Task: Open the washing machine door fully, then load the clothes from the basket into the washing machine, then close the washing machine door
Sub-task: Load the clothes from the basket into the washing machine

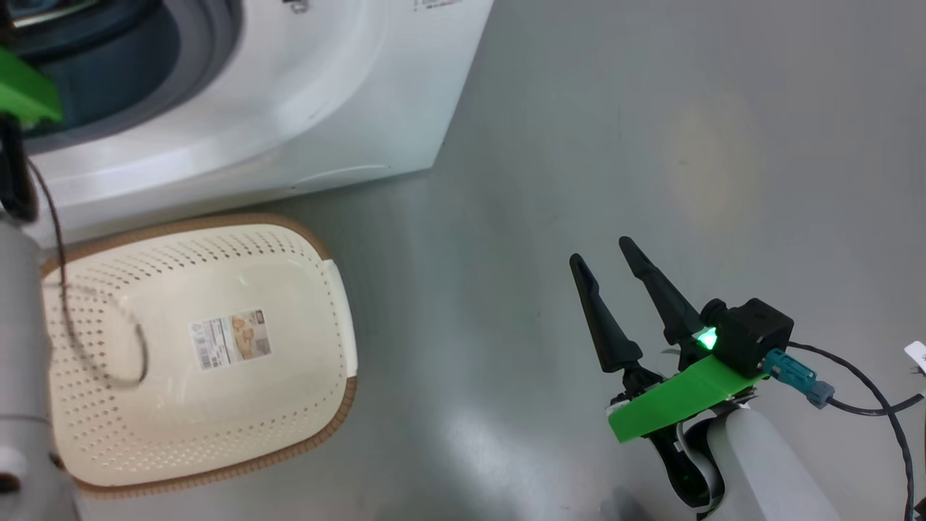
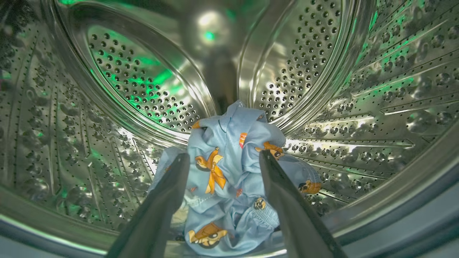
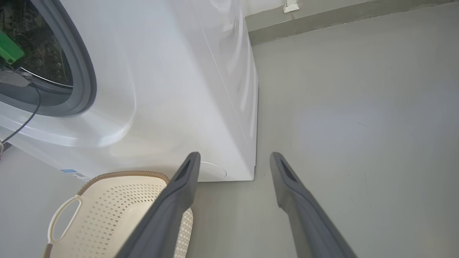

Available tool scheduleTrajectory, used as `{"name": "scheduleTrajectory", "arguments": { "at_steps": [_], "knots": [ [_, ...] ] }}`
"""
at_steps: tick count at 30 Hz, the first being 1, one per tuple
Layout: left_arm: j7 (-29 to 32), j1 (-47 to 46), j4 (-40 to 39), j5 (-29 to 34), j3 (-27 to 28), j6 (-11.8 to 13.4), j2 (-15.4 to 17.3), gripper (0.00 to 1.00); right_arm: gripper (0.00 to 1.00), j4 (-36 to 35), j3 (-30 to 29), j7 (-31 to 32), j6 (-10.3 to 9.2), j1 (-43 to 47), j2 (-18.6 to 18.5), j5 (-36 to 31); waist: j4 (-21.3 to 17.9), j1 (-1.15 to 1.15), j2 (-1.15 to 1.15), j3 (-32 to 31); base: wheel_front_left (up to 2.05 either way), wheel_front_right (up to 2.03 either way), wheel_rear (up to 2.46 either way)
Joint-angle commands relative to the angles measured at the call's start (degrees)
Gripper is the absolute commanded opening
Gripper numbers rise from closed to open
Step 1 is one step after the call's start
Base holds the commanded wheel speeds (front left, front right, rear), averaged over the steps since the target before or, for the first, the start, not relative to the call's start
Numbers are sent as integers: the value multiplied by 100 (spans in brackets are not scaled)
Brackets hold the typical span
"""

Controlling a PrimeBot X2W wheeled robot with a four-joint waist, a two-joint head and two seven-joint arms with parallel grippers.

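Left gripper (image 2: 224, 154): inside the washing machine (image 1: 289, 94), reaching into the perforated steel drum (image 2: 143, 79). Fingers spread wide, nothing pinched. The clothes (image 2: 226, 200) lie bunched on the drum floor at the near edge, just behind the opening: blue fabric with orange cartoon animal print. In the left wrist view the pile shows between and beyond the two fingers; can't tell whether either finger touches it.

Head view: left forearm (image 1: 22, 362) runs up the left edge toward the machine's opening, with its green bracket (image 1: 25, 94) at the grey gasket (image 3: 88, 82) and a thin dark cable (image 1: 65, 289) hanging across the basket.

Right gripper (image 1: 601, 250): hanging over the bare grey floor (image 1: 579, 145), right of the basket and well apart from it. Fingers spread, holding nothing. In its wrist view the right gripper (image 3: 235, 154) points at the machine's near right corner.

The basket (image 1: 181, 275): on the floor just in front of the machine, left side of the scene, upright. Its perforated bottom is in plain sight with the label sticker (image 1: 231, 340) at centre, brown rim all round, and one side handle (image 3: 64, 218) in the right wrist view.

Machine opening faces the robot, with the dark drum interior showing at the top left of the head view.
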Motion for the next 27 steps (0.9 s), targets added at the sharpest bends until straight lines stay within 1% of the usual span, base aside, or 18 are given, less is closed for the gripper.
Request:
{"name": "scheduleTrajectory", "arguments": {
  "at_steps": [1,3,4,8,11,14,24,27],
  "knots": [
    [-28,263,-287,8,97,-10,203,100,100,-82,88,-69,9,150,13,-39,71,0,0,-181,0,0,0],
    [-29,544,-517,19,115,-1,158,100,100,-60,76,-69,9,185,2,-30,92,0,0,-300,0,0,0],
    [-29,544,-517,19,115,-1,158,100,100,-60,76,-69,9,185,2,-30,92,0,0,-300,0,0,0],
    [-29,1138,-971,20,164,-5,38,100,100,-14,47,-69,9,284,-21,-17,138,0,0,-582,0,0,0],
    [-29,1631,-1416,-30,257,-17,-99,100,100,12,-10,-69,9,381,-49,-10,174,0,0,-812,0,0,0],
    [-29,2138,-1893,2,341,-24,-166,100,100,32,-37,-69,9,463,-74,-19,192,0,0,-1014,0,0,0],
    [-29,3753,-3390,249,460,-45,-499,100,100,99,-76,-69,9,733,-157,-35,244,0,0,-1724,0,0,0],
    [-29,4264,-3856,315,540,31,-608,100,100,81,-80,-69,9,819,-184,-55,232,0,0,-1952,0,0,0]
  ]
}}
